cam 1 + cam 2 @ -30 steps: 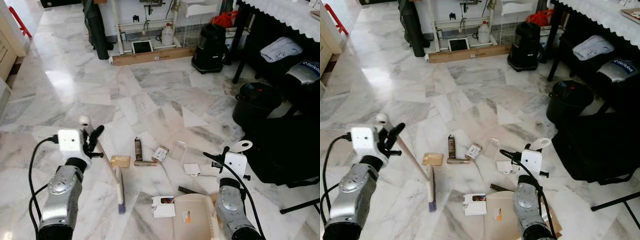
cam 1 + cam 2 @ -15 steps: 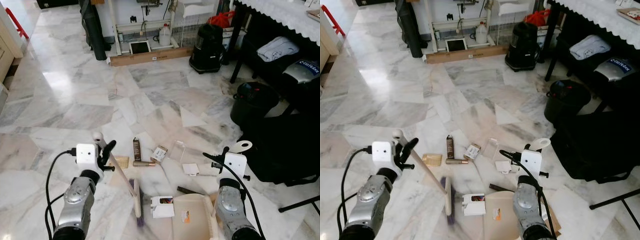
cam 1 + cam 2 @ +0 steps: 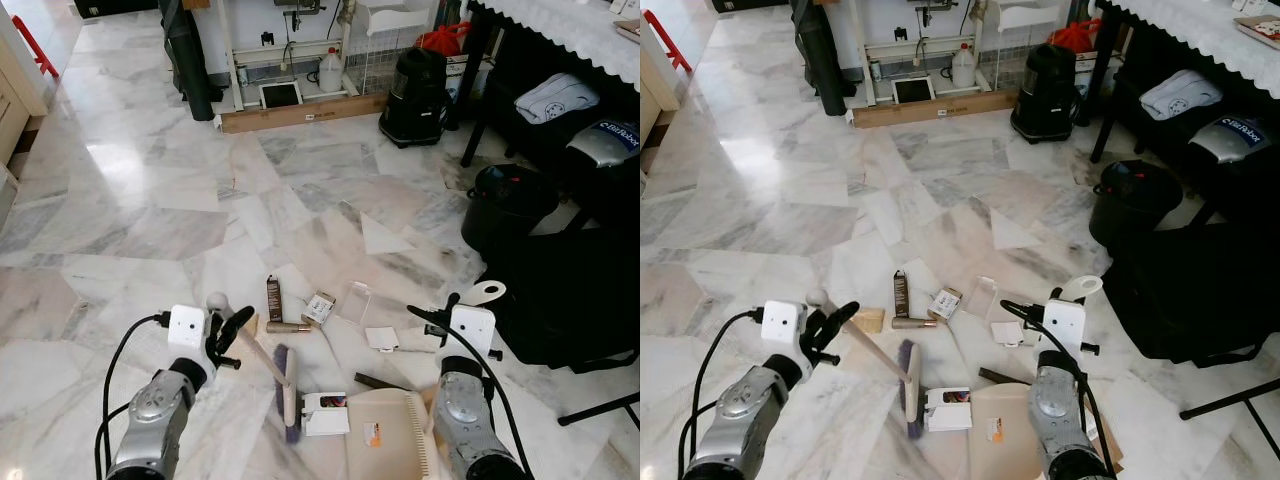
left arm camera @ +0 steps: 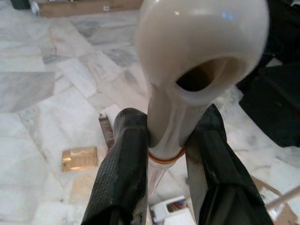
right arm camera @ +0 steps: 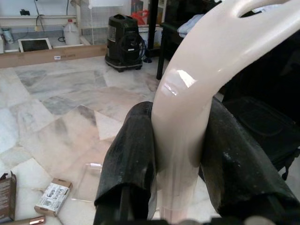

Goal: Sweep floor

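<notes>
My left gripper [image 3: 236, 326] is shut on the cream handle of a hand brush [image 4: 171, 123]. The brush head [image 3: 289, 394] rests on the marble floor, close beside a small white box [image 3: 325, 413]. My right gripper [image 3: 441, 314] is shut on the cream dustpan handle [image 5: 187, 108]. The beige dustpan [image 3: 385, 438] lies flat on the floor between the two arms. Litter lies just beyond: a brown tube [image 3: 274, 297], a small printed box [image 3: 321, 307], a clear plastic piece [image 3: 356, 300], a white card [image 3: 383, 338] and a dark stick [image 3: 375, 381].
A black bag [image 3: 570, 300] and a black bucket [image 3: 510, 205] stand close on the right under a dark table. A black vacuum cleaner [image 3: 416, 85] and a long cardboard box [image 3: 305, 112] sit at the back. Bare marble floor stretches to the left.
My left gripper has swung right and toward me, dragging the brush head rightward across the floor up to the white box. The right gripper and dustpan have stayed put.
</notes>
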